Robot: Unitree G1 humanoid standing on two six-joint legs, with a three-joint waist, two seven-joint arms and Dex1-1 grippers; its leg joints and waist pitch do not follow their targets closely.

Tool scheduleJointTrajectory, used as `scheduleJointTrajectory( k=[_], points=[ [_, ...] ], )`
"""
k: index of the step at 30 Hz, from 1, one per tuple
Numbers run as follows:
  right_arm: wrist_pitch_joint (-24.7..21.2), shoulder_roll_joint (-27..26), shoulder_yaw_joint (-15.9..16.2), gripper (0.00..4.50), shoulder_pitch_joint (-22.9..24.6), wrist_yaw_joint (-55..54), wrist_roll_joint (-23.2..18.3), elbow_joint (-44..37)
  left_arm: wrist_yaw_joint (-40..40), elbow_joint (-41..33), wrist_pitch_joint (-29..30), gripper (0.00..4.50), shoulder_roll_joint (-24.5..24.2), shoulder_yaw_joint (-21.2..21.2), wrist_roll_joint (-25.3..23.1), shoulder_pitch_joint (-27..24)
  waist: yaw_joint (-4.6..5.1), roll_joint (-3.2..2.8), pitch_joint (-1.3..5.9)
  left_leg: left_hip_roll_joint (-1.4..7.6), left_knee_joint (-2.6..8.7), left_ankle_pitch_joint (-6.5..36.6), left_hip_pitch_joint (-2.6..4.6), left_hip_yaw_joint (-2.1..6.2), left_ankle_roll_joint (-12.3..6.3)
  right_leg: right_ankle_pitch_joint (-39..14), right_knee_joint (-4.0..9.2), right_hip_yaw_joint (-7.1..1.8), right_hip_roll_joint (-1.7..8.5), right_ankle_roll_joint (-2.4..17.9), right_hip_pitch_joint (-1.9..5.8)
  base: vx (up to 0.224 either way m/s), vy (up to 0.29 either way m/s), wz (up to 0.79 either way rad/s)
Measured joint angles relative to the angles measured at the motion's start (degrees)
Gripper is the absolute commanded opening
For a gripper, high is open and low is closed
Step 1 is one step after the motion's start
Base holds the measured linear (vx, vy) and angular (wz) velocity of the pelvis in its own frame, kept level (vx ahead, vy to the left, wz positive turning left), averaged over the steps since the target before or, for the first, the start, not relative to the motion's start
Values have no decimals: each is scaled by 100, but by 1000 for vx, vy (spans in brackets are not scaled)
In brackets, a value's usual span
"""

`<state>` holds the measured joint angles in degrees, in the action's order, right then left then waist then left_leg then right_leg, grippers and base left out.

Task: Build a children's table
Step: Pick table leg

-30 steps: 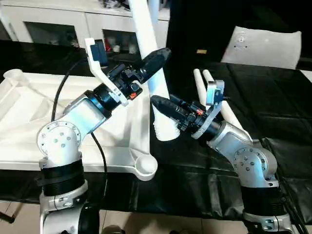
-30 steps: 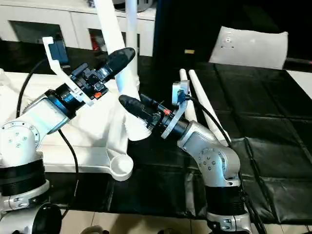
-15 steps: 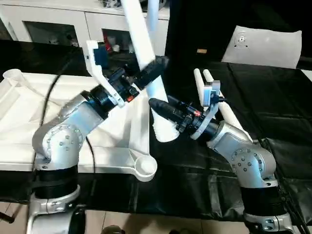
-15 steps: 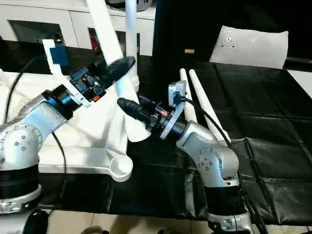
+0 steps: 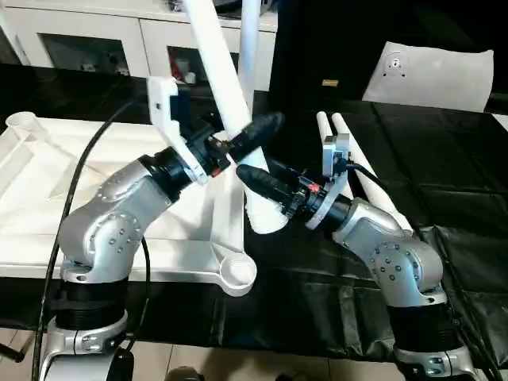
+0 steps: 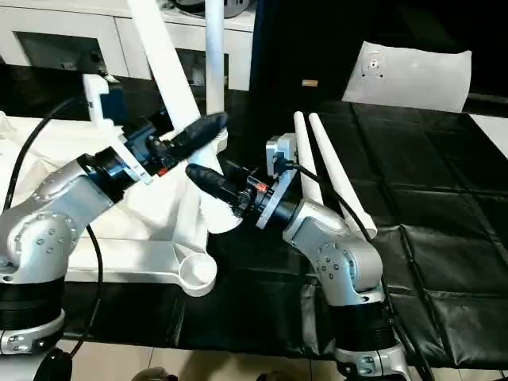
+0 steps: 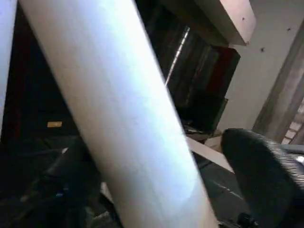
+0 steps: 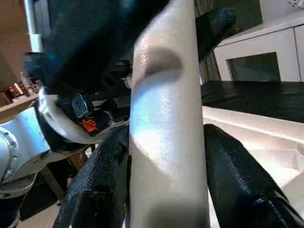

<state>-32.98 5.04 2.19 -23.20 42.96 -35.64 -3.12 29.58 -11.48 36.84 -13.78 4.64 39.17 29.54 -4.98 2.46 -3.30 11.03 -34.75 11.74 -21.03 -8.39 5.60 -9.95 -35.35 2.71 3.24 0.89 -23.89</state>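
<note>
Two claws are on one leg [image 5: 214,71], which is tilted with its thin end leaning toward the frame's upper left and its wide end low at centre, against the near right edge of the inverted table top [image 5: 95,246]. Compared with a second ago, the lean is greater and the left claw [image 5: 248,136] is shifted further right across the shaft. The right claw [image 5: 255,178] is set lower, near the wide end, and has crept left.

In the right wrist view, black fingers [image 8: 102,183] are seen on both sides of the shaft, pinching it. The left claw's fingers lie against the shaft; a firm pinch is judged likely.

The wide end is not yet seated: the near-corner socket [image 5: 236,272] is open, lower in frame and just apart from the leg. One leg [image 5: 250,44] is upright behind. Two spare legs [image 6: 329,171] lie on the black desk [image 5: 444,175], right of centre.

Judgement: re-orientation toward the socket is under way; lowering and alignment remain.
</note>
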Motion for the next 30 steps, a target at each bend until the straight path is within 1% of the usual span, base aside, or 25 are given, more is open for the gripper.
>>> scheduleJointTrajectory(
  k=[1,5,7,9,10,11,12,13,15,16,17,21,22,30],
  points=[
    [7,-4,2,191,-1,-1,18,6,3,0,-8,378,0,-4,-14,-4,0,0,0,0,0,0,0,0,0,0,0,0,0,0,0,0,0,0],
    [106,-5,50,191,-1,13,31,41,2,1,-77,361,-7,8,-56,-19,0,0,0,0,0,0,0,0,0,0,0,0,0,0,0,0,0,0],
    [122,-9,55,191,-6,14,31,66,2,1,-83,332,-5,5,-58,-20,-1,0,0,0,0,0,0,0,0,1,0,0,0,1,0,0,0,0],
    [135,-17,63,191,-7,27,32,85,-12,3,-93,322,-2,9,-70,-20,0,0,0,0,0,0,0,0,0,1,0,0,0,1,0,0,0,0],
    [143,-28,68,191,-7,38,35,90,-16,3,-99,307,-1,9,-71,-20,0,0,0,0,0,0,0,-1,0,1,0,0,0,2,0,0,0,0],
    [162,-34,69,191,-7,45,41,96,-16,3,-103,307,1,9,-71,-20,0,0,0,0,0,0,0,0,0,1,0,0,0,2,0,0,0,0],
    [182,-34,70,189,-7,56,52,102,-16,3,-108,282,11,9,-71,-20,-1,0,0,0,0,0,0,0,0,1,-1,0,0,2,0,0,0,0],
    [189,-35,71,189,-7,66,53,102,-18,3,-109,282,21,10,-72,-20,-1,0,0,0,0,0,0,-1,0,1,0,0,0,2,0,0,0,0],
    [202,-35,92,189,-7,70,78,112,-20,3,-118,261,54,17,-59,-19,-4,0,0,0,-1,0,0,0,0,1,0,0,0,2,2,0,0,0],
    [204,-40,99,189,-7,67,92,118,-24,3,-122,261,54,17,-64,-19,-3,0,0,0,-1,0,1,-1,0,1,0,0,0,2,1,0,0,0],
    [210,-37,99,189,-8,67,105,118,-30,4,-121,244,54,17,-63,-20,-1,0,0,0,-1,0,0,-1,0,2,0,0,0,3,1,0,0,0],
    [224,-37,164,189,-7,56,154,161,-45,2,-112,227,107,0,-7,-36,0,0,0,0,0,0,2,-1,0,2,-1,0,0,3,2,0,0,0],
    [224,-36,168,189,-7,55,158,164,-55,-1,-111,215,125,3,2,-45,0,0,0,0,0,0,2,-1,0,2,-1,0,0,3,2,0,0,0],
    [280,-27,195,189,-12,36,249,167,-265,-74,-96,196,258,16,61,-93,2,0,0,0,-1,0,2,-1,0,3,-2,0,0,3,3,0,0,0]
  ],
)
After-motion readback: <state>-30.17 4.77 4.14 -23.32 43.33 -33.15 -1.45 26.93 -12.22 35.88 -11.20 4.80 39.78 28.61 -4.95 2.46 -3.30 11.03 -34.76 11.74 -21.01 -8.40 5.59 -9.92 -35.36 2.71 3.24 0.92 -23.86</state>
